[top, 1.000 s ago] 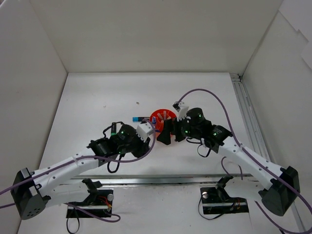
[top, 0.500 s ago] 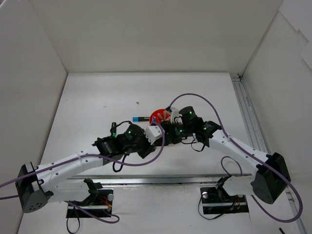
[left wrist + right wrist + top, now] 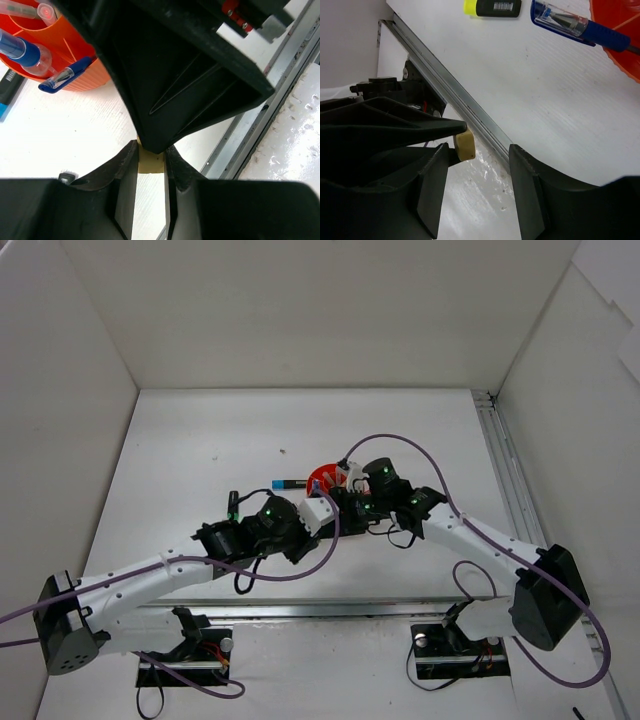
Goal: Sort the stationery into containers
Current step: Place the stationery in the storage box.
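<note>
reading this as a handover: my left gripper (image 3: 151, 159) is clenched on the small tan block eraser (image 3: 150, 164), pinched right at the fingertips, and the right gripper (image 3: 480, 150) has come in around it with its black fingers not yet closed, the eraser just beside one finger and clear of the other. the pair meet at about 6 o'clock from the round orange plastic tub (image 3: 325, 469), so the eraser is near the container but not in it. next, i judge, the right fingers must finish closing squarely on that little block before the left lets go, then carry it toward 12 o'clock into a compartment. compared with a second ago, the right wrist has swung toward 9 o'clock and now hides most of the tub, and the left has barely moved. the black highlighter with a blue cap (image 3: 287, 483), at 9 o'clock from the tub, has not moved, and a black highlighter with a yellow cap (image 3: 493, 7) also waits.
</note>
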